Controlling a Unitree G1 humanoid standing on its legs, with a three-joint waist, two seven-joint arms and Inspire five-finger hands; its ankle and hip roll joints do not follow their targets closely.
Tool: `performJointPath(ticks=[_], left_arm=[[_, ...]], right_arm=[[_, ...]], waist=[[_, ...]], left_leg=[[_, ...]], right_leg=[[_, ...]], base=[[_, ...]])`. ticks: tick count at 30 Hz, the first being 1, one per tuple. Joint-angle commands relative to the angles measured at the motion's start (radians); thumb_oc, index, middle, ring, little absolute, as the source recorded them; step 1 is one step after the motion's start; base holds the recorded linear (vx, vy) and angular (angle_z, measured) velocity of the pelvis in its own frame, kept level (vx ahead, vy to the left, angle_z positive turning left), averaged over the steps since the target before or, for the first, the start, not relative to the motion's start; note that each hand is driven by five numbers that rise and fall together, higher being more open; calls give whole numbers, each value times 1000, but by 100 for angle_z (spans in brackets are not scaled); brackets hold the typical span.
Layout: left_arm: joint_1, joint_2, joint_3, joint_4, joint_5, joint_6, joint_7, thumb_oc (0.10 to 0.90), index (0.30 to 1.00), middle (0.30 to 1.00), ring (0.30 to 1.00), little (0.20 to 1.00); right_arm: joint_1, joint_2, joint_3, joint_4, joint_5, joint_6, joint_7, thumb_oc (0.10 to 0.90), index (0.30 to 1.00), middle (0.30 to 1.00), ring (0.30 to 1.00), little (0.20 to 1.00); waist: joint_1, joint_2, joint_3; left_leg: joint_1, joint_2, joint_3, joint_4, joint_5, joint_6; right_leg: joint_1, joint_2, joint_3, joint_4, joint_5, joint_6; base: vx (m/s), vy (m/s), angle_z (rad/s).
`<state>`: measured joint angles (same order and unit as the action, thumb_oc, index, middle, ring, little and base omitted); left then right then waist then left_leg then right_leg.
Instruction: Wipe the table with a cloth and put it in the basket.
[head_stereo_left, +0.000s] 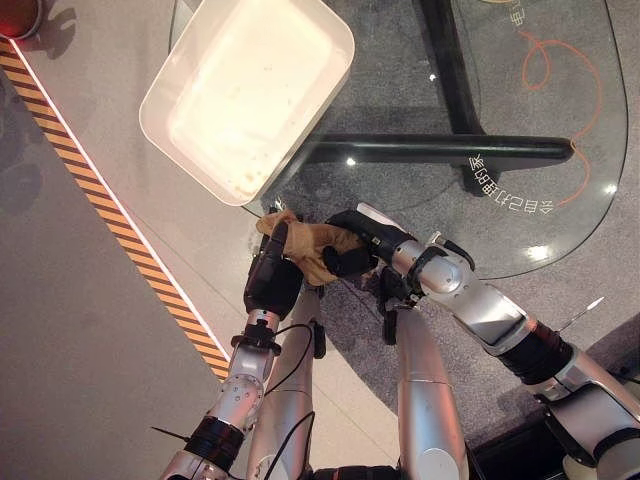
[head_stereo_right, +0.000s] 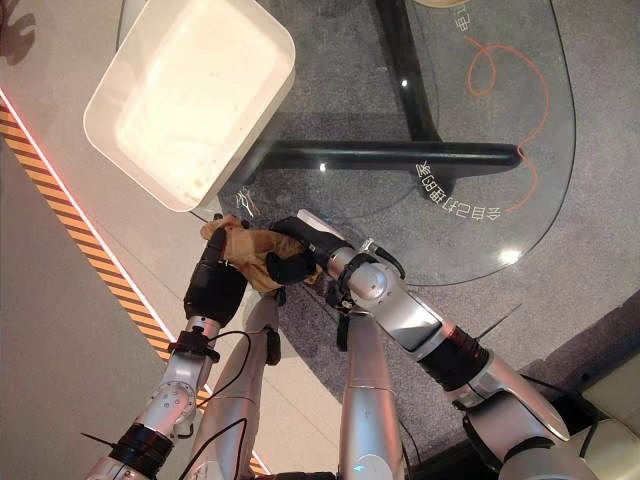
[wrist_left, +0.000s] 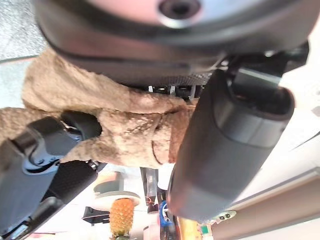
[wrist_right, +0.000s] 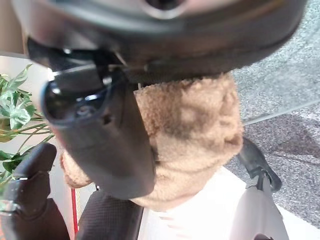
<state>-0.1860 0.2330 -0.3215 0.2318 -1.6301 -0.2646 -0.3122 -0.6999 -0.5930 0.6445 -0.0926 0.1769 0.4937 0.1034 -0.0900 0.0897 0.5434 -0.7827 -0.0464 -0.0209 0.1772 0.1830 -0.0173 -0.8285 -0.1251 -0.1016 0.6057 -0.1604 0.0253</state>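
Far left, a black-and-orange striped floor strip runs from 11 o'clock down toward 6 o'clock, edged by a thin red glowing line.

Left hand, just left of centre in the head views: fingers open at the left end of the tan fleecy cloth. In the left wrist view the cloth sits bunched against the palm, the thumb open over it.

White rectangular basket at 11 o'clock from the hands, resting on the near-left corner of the glass table, part of it overhanging the edge. Inside looks bare. The cloth is held up just below the basket's near corner, at the rim of the glass, not in the basket.

Right hand, immediately right of the cloth: fingers wrapped over its right end. In the right wrist view the thumb lies across the cloth, which bulges out past it. So both hands are at the one cloth, close together, the cloth bridging them.

Further right, at 2 o'clock: the table's black T-shaped base seen through the glass, grey carpet beneath. An orange looping line and pale lettering mark the glass top.
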Motion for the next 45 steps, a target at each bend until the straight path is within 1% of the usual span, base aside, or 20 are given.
performJointPath(ticks=[1,3,10,13,14,17,20,23,28,33,36,40,45], left_arm=[[-116,-5,105,-265,36,-77,-68,800,900,900,900,900],[-120,-6,106,-265,50,-77,-39,800,900,900,900,900],[-120,-9,96,-257,84,-62,-23,800,900,900,900,900],[-120,-5,84,-254,123,-41,-20,800,900,900,900,900],[-124,1,72,-258,158,-25,-12,800,900,900,900,900],[-127,11,55,-253,219,-13,-11,800,900,900,900,900],[-129,23,30,-256,280,9,-7,800,900,900,900,900],[-129,34,-3,-250,336,34,-9,800,900,900,900,900],[-124,41,-26,-243,374,51,-20,800,900,900,900,900],[-123,48,-57,-238,430,70,-5,800,900,900,900,900],[-118,53,-65,-227,431,84,3,800,900,900,900,900],[-113,56,-72,-217,443,100,25,800,900,900,900,900],[-107,61,-84,-203,479,95,43,800,900,900,900,900]], right_arm=[[56,24,113,-52,28,8,102,100,300,300,300,200],[56,25,114,-55,23,7,108,100,300,300,300,200],[58,24,108,-65,16,6,116,100,300,300,300,200],[59,19,110,-67,23,-9,106,100,300,300,300,200],[59,21,109,-68,27,-17,101,100,300,300,300,200],[60,21,109,-70,35,-31,83,100,300,300,300,200],[66,24,103,-77,63,-50,21,100,300,300,300,200],[77,33,89,-74,87,-84,-71,100,300,300,300,200],[94,49,70,-78,106,-107,-142,100,300,300,300,200],[116,69,54,-92,117,-161,-217,100,300,300,300,200],[126,79,43,-104,118,-182,-217,100,300,300,300,200],[123,85,47,-131,125,-177,-208,100,300,300,300,200],[126,87,53,-143,135,-186,-205,100,300,300,300,200]], waist=[[7,-2,-23],[5,-2,-23],[0,1,-23],[-2,3,-23],[-2,5,-23],[-3,6,-23],[-6,7,-23],[-12,10,-23],[-17,13,-23],[-24,17,-23],[-24,20,-23],[-22,20,-23],[-19,21,-23]], left_leg=[[-8,-9,8,157,-132,-16],[-8,-10,8,159,-132,-16],[-11,-11,10,161,-133,-17],[-11,-10,13,158,-132,-16],[-13,-10,14,158,-131,-15],[-13,-10,14,158,-132,-15],[-15,-12,16,156,-131,-13],[-14,-15,21,156,-133,-11],[-13,-15,27,157,-136,-8],[-13,-15,36,151,-135,-4],[-15,-17,37,152,-135,-1],[-17,-15,38,157,-138,1],[-17,-13,37,153,-136,2]], right_leg=[[10,57,108,-220,164,30],[10,58,111,-219,163,30],[7,58,117,-221,166,32],[5,58,117,-227,169,33],[4,56,118,-228,170,34],[4,54,117,-231,172,36],[3,54,118,-237,176,37],[2,53,117,-244,180,38],[1,49,117,-247,184,39],[0,49,116,-253,188,41],[-3,49,116,-251,189,41],[-5,43,113,-247,188,40],[-6,42,111,-246,187,40]], base=[[0,0,0],[0,0,0],[0,0,0],[0,0,0],[0,0,0],[0,0,0],[0,12,0],[5,42,-1],[6,30,-1],[8,27,-1],[3,2,-1],[5,2,-2],[0,0,0]])
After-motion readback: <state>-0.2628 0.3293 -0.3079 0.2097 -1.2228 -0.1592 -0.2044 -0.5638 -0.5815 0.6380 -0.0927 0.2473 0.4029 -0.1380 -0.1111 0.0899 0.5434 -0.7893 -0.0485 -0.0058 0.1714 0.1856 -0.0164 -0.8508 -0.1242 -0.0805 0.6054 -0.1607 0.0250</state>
